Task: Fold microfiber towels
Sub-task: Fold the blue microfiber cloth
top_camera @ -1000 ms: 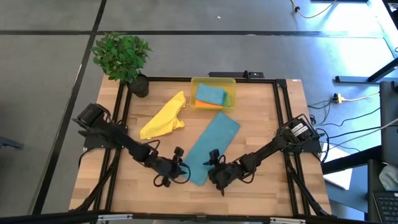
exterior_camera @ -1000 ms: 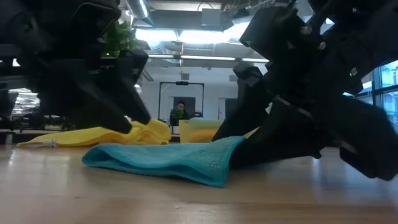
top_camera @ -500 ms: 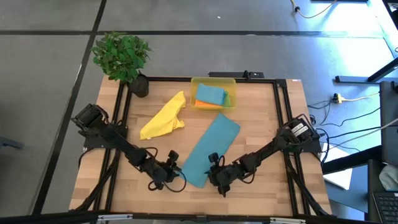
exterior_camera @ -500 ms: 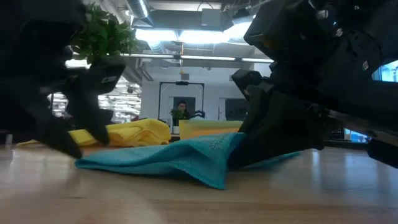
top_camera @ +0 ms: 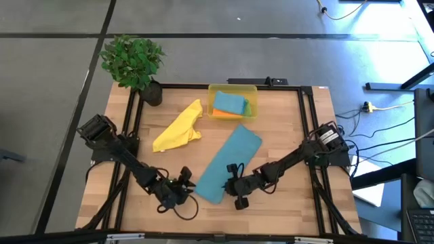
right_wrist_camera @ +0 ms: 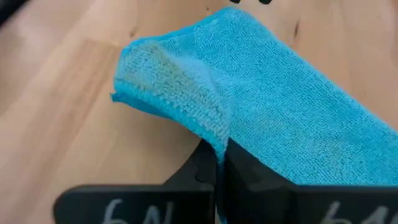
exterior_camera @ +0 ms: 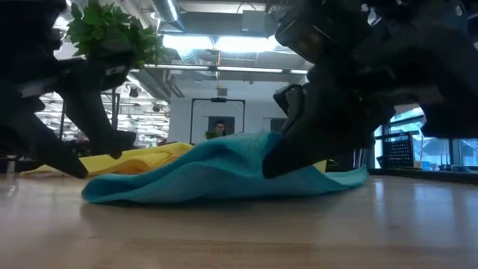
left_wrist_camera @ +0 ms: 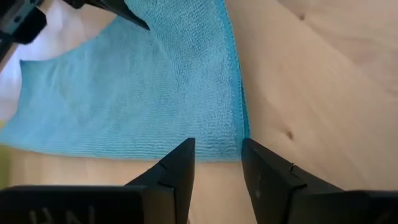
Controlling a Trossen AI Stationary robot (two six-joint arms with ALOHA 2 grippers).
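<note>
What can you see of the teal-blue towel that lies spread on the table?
The teal-blue towel is a soft, fuzzy microfiber cloth with a stitched hem, lying as a long strip slanting across the wooden table, below the yellow bin. Its near end is lifted into a hump. The right hand is shut on its near edge. The left hand is open at the near corner, not gripping it.

Two dark jointed arms, black fingers (left_wrist_camera: 177, 171) (pale wrist lettering).

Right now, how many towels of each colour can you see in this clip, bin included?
Teal-blue towels: 2, one spread on the table, one in the bin
Yellow towel: 1
Orange towel: 1
Green towel: 1
Total: 5
</note>
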